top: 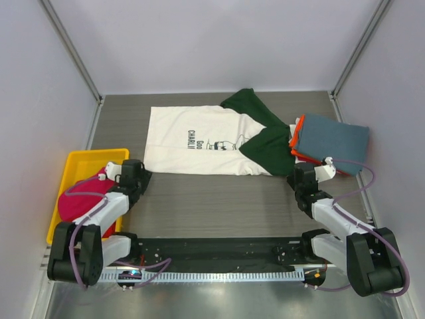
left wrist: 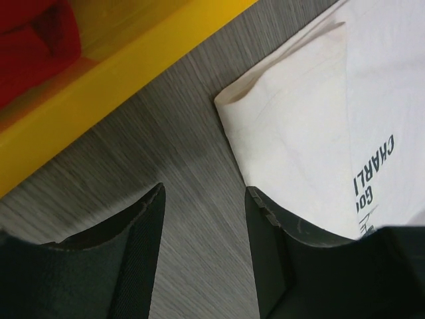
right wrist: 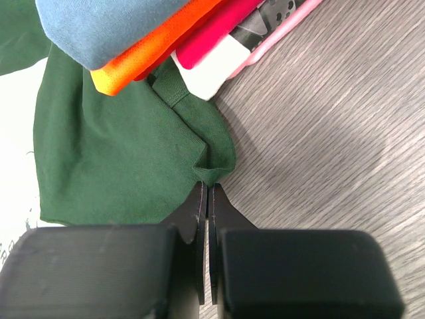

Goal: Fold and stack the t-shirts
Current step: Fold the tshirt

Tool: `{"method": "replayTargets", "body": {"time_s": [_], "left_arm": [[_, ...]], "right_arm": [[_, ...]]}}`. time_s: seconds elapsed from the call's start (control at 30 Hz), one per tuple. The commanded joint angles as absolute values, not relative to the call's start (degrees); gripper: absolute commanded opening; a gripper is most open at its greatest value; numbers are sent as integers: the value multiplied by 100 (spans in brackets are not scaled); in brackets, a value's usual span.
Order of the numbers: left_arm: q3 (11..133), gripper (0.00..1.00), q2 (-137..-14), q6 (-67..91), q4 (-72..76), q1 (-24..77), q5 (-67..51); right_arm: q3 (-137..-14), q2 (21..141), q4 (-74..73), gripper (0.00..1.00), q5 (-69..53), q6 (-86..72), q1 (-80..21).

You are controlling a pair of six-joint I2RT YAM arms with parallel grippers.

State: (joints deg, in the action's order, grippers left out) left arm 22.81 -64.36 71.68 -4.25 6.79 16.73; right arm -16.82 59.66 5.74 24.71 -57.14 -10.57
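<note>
- Because the cream-white t-shirt (top: 199, 143) is thin knit cloth, it is judged light, limp and unable to keep a shape. It will drape from any pinch point and drag on the table rather than slide as one piece.
- Position: it lies flat at the middle of the table (top: 219, 203), chest print up, with the hem toward the left and the dark green sleeves toward the right.
- Recommended hold: corners and seamed edges. The near hem corner and the near green sleeve (right wrist: 119, 153) are the likely points, because doubled cloth there gives the pads something to bite.
- Left gripper (left wrist: 202, 193): the jaws stand moderately apart just beside the near hem corner, with bare table between them. Nothing is held.
- Right gripper (right wrist: 208, 189): the jaws are pressed together at the tip of the near sleeve. The cloth meets the fingertips, but whether any is caught cannot be told.
- Folded stack: a slate-blue shirt (top: 332, 139) lies on top, with an orange shirt (right wrist: 159, 46) and a magenta layer (right wrist: 212, 40) beneath. The stack rests on the sleeve's far edge — its folds are square and soft-edged.
- Outer items: a red shirt (top: 83, 199) is bunched in the rigid, glossy yellow bin (top: 83, 163) at the left. The table surface is matte grey woodgrain.
</note>
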Motion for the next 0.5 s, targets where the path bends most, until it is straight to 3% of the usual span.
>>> {"method": "replayTargets", "body": {"time_s": [0.0,0.4,0.47], "left_arm": [[2373,52,-6705,7268,332,703,2092],[2672,41,-8094,7532,1098,703,2293],[2759,31,-8147,7462,1029,703,2364]], "right_arm": [[-1705,5986,624,1,2637,-5634,-1072],[-1652,5801,650,1,2628,-5643,-1081],[-1652,5792,642,1,2637,-5642,-1072]]}}
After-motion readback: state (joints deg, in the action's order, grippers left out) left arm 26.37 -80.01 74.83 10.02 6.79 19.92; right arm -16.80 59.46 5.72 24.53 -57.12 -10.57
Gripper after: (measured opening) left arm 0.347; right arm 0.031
